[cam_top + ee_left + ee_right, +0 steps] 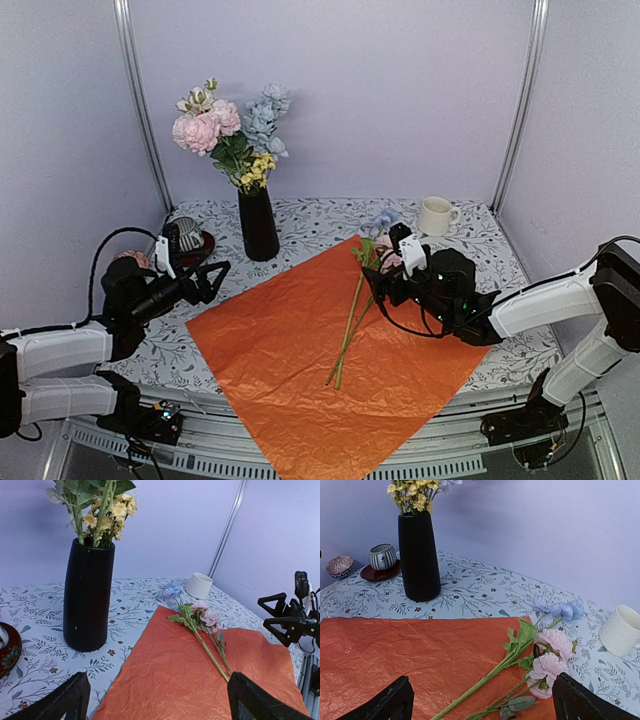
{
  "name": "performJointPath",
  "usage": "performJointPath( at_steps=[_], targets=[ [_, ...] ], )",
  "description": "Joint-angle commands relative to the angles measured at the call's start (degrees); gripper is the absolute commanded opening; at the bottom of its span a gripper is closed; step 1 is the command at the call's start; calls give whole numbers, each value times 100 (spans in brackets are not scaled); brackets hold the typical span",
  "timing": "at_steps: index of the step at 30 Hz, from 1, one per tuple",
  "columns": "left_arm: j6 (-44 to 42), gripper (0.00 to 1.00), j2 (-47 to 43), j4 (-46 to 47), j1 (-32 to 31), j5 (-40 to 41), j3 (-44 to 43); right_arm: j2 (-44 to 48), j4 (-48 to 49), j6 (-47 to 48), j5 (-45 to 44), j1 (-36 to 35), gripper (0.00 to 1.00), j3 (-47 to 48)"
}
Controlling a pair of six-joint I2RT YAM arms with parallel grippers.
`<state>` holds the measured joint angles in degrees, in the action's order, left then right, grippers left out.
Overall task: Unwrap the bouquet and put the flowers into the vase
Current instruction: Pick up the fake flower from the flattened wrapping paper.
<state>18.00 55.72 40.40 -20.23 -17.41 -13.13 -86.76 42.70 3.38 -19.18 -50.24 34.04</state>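
Note:
The bouquet is unwrapped: its orange sheet [300, 370] lies flat on the table. Loose flowers [352, 318] lie across the sheet, with pink heads [547, 655] and a pale blue head [560, 609] at the far end. The black vase [258, 222] stands at the back left and holds pink, blue, white and yellow flowers [225, 130]. My left gripper [212, 280] hovers open at the sheet's left edge, left of the vase [88, 595]. My right gripper [378, 285] is open just right of the lying stems [202, 630], with nothing between its fingers.
A white mug [436, 215] stands at the back right. A striped cup [382, 556] on a red saucer [380, 572] sits left of the vase, with a small patterned bowl [339, 566] beyond it. Grey walls and metal posts enclose the floral tablecloth [320, 215].

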Motion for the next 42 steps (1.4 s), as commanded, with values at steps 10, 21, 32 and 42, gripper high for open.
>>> performJointPath(
  at_steps=[10,21,32,42],
  targets=[
    [492,98,36,-615,54,328,-253,-112,-3231,-3957,431,-10,76,1333],
    [522,98,-236,-489,54,42,47,-391,-4753,-5109,999,-4,47,1870],
    [513,98,-232,-347,49,-78,107,-777,-4873,-5223,1236,-32,47,2091],
    [514,98,-217,-283,46,-118,126,-1011,-5210,-5209,1396,-36,47,2393]
  ],
)
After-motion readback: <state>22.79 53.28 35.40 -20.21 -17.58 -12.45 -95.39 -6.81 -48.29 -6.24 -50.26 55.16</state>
